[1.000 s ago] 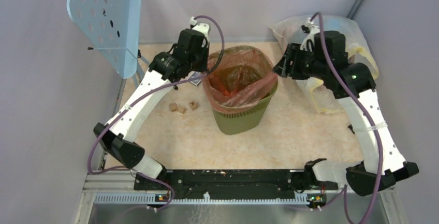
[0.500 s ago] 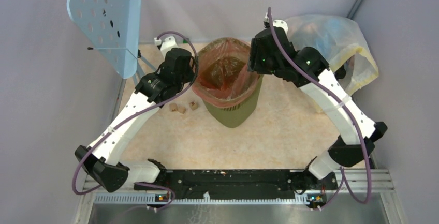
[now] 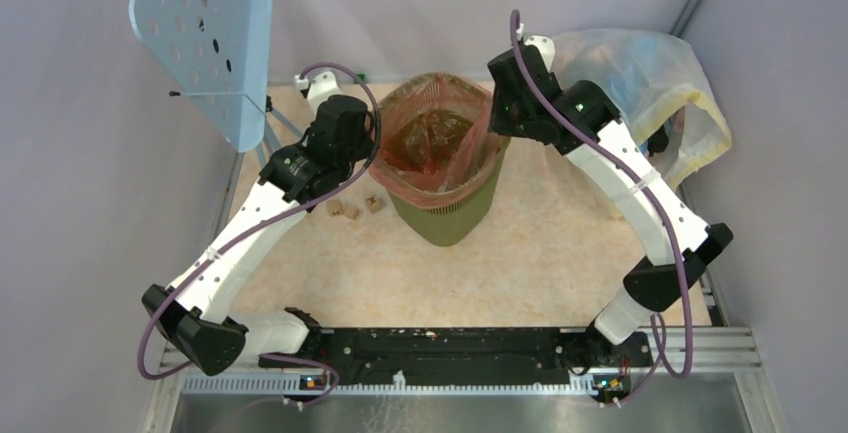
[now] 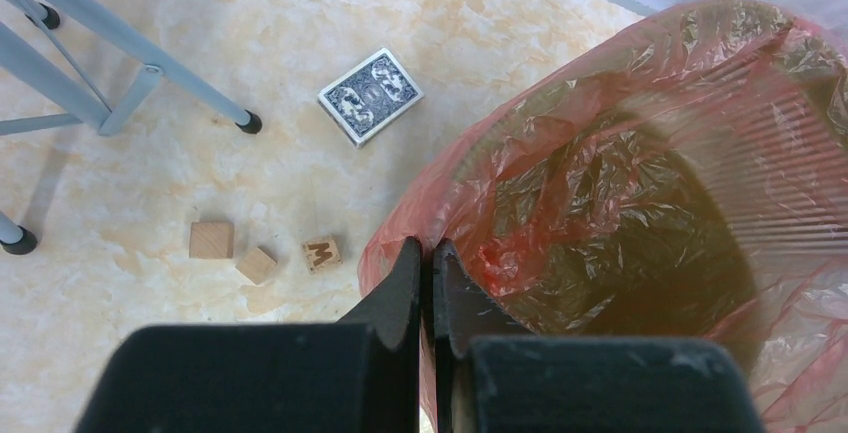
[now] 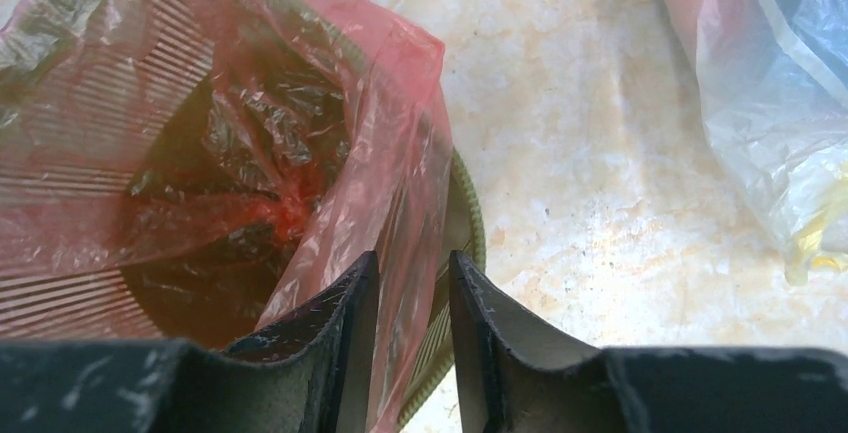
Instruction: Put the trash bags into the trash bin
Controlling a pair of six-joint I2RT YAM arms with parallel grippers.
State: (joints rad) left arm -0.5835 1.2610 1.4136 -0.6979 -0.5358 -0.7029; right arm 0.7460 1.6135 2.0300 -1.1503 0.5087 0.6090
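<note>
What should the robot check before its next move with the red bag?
1. Grip of left gripper on red bag's edge: ok, shut on it.
2. Grip of right gripper on the bag: cannot tell; jaws apart, film between them.
3. Bag hanging down inside the green bin: ok.
4. Bag covering the rim all round: not ok, rim bare beside the right gripper.
5. Wooden blocks and card deck apart from the bin: ok.

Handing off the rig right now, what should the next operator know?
The left claw is shut on the edge of the trash bag at the left rim of the trash bin.
The right claw is open, its fingers astride the bag's edge at the right rim.
Done: the bag lines the bin, mouth draped over most of the rim, but not yet at the right side.
Left: probably settle the edge over the rim, then release.
</note>
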